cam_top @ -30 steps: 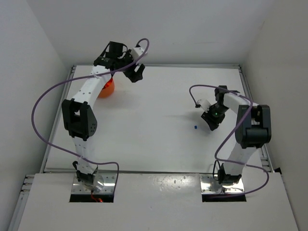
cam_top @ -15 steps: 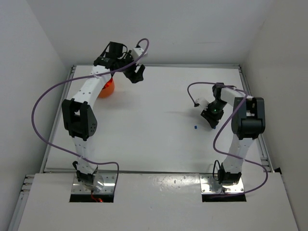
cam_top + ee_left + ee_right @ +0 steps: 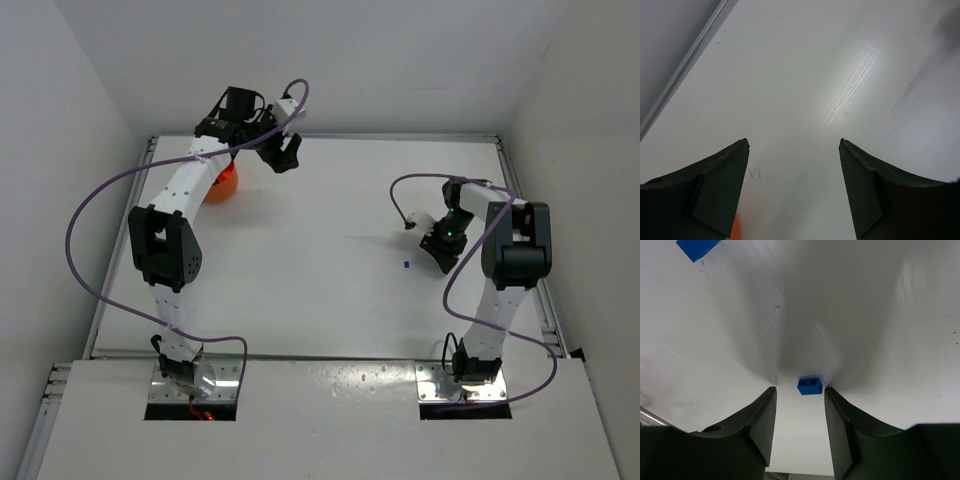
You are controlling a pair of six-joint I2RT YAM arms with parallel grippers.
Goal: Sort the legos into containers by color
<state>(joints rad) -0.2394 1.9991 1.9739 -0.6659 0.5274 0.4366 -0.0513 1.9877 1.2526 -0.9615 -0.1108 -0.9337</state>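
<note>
In the right wrist view a small blue lego point(image 3: 810, 385) lies on the table right at the fingertips of my right gripper point(image 3: 800, 388). It is close to the right fingertip, with a gap to the left one; the jaws stand open. A second blue lego point(image 3: 696, 247) lies farther off; the top view shows one blue lego point(image 3: 408, 264) just left of the right gripper point(image 3: 440, 250). The orange bowl point(image 3: 226, 181) stands at the back left, partly under the left arm. My left gripper point(image 3: 285, 152) hovers to its right, open and empty point(image 3: 794, 142).
A raised metal rail point(image 3: 330, 136) edges the white table point(image 3: 320, 250), with walls close at back and sides. Purple cables point(image 3: 85, 215) loop off both arms. A sliver of the orange bowl point(image 3: 735, 231) shows by the left finger in the left wrist view.
The right arm's elbow has swung a little inward and back, and its jaws have narrowed slightly. The left arm has not moved.
</note>
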